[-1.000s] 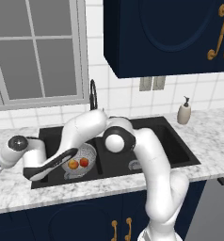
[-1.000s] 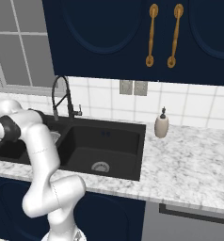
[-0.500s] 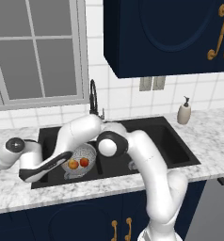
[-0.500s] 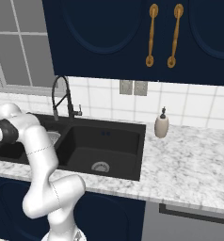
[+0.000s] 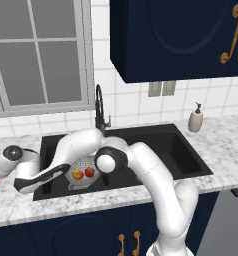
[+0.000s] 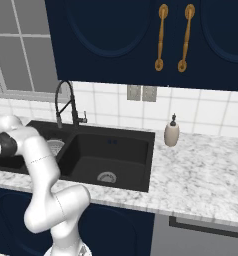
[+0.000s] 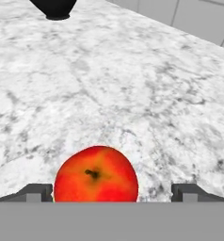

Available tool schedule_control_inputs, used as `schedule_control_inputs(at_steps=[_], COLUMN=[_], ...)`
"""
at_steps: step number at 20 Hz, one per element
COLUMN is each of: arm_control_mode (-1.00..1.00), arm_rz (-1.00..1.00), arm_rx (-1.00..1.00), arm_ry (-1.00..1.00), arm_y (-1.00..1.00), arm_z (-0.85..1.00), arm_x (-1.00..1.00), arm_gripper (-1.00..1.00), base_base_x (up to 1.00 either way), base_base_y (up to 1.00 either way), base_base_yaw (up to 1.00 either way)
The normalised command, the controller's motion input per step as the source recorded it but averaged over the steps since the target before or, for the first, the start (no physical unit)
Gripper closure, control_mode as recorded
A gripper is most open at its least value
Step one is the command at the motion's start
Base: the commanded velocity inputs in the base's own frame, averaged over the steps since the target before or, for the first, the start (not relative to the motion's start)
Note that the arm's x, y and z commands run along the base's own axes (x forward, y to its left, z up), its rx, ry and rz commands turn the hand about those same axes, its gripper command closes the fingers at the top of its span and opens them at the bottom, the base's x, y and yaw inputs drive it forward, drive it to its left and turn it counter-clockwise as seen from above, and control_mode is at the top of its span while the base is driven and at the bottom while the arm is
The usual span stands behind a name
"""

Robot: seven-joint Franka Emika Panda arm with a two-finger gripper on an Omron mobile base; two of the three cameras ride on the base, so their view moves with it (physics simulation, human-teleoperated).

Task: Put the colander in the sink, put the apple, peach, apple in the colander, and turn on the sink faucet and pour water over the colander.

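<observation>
The gripper [image 7: 112, 193] stands wide open, holding nothing, its tips flanking the red apple [image 7: 96, 175] on the marble counter [image 7: 132, 84] left of the sink [image 5: 186, 155]. The apple looks firm, smooth, rollable; gripping across its widest middle seems best.

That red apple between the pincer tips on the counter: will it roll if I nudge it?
Probably. The apple is round, resting on flat marble counter, so a nudge may roll it. The open pincer straddles it; its smooth skin may slip.
</observation>
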Motion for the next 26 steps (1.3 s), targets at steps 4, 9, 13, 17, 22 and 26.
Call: schedule_control_inputs(at_steps=[4,9,13,17,22,26], arm_control_mode=[-1.00,-1.00,-1.00,-1.00,-1.00,-1.00], arm_rz=[0.00,0.00,-0.01,-0.04,-0.20,-0.27], arm_rx=[0.00,0.00,0.00,0.00,0.00,0.00], arm_ry=[0.00,0.00,0.00,0.00,0.00,0.00], arm_y=[0.21,0.03,0.00,-0.23,-0.80,-1.00], arm_z=[-0.22,-0.30,-0.15,0.19,0.29,0.01], arm_x=[0.09,0.00,0.03,-0.06,-0.48,-0.44], arm_gripper=[-1.00,1.00,1.00,1.00,1.00,1.00], base_base_x=[0.00,0.00,0.00,0.00,0.00,0.00], base_base_y=[0.00,0.00,0.00,0.00,0.00,0.00], base_base_yaw=[0.00,0.00,0.00,0.00,0.00,0.00])
